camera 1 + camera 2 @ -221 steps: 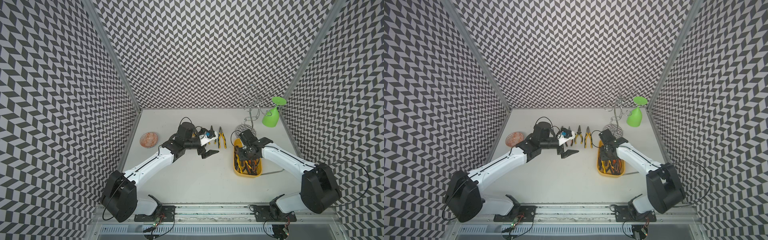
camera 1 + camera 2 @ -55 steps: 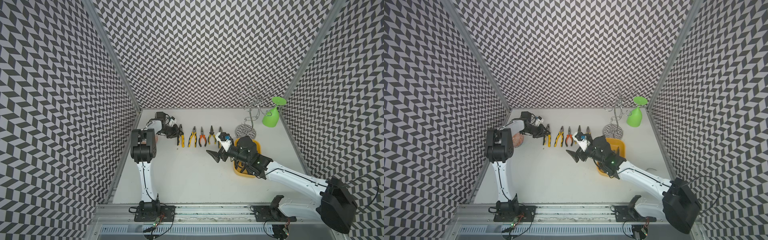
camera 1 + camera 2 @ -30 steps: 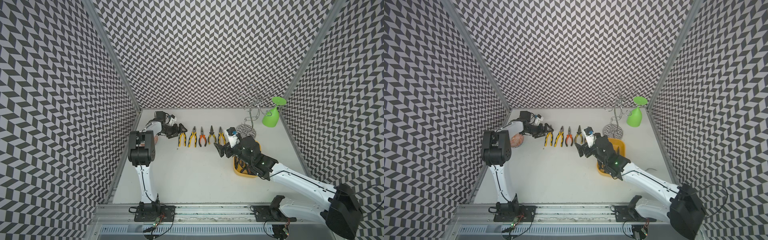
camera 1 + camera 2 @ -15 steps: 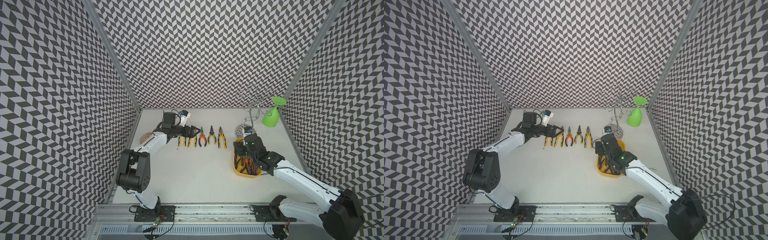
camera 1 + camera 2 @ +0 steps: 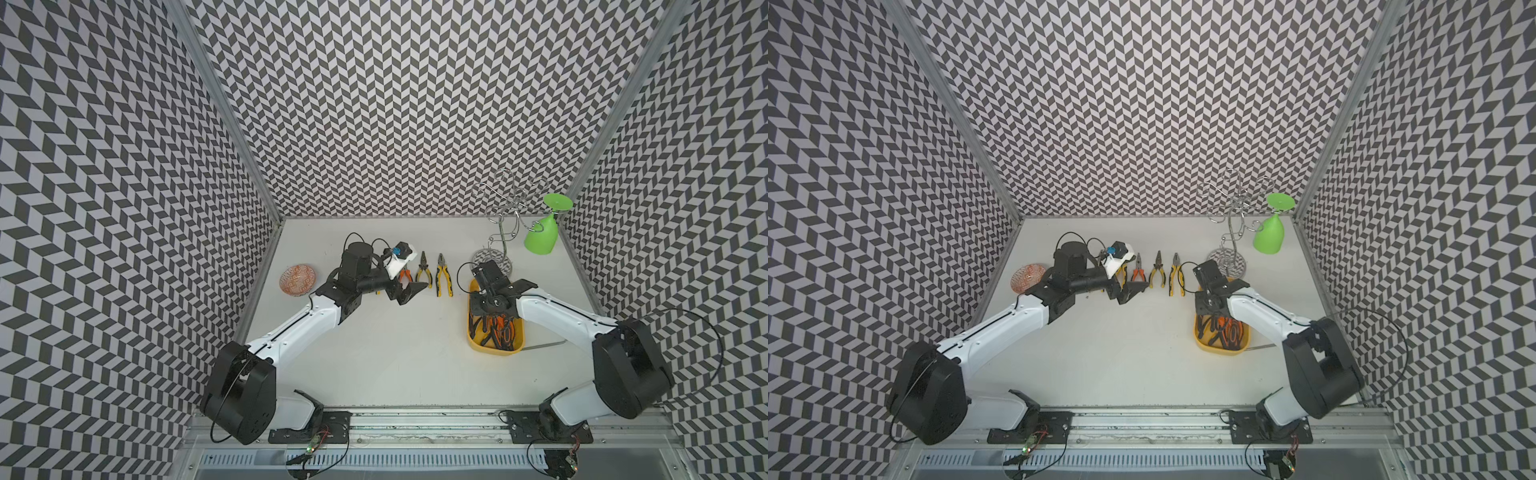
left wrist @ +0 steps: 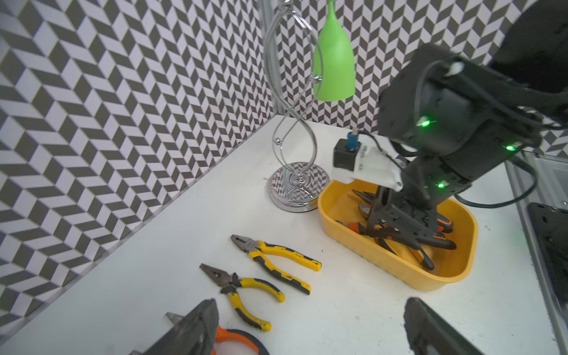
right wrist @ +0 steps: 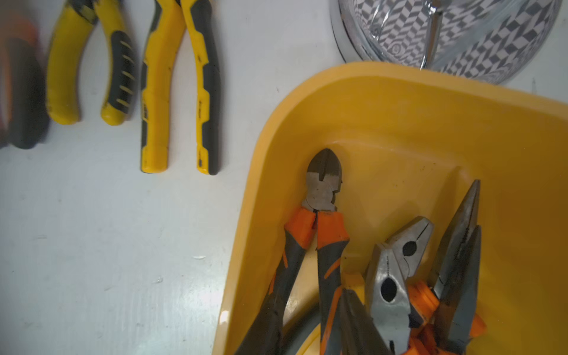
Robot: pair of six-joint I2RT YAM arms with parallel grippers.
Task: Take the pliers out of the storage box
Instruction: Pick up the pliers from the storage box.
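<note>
The storage box sits at 3 o'clock on the table, its far rim just beside the chrome stand. Pliers lie piled inside. The right gripper reaches down among them, and I cannot tell whether it grips one. More lie in a row at 12 o'clock, where the left gripper hovers, spread wide. Bare tabletop runs from 5 to 8 o'clock. Small print on a yellow handle is too blurred to read.
</note>
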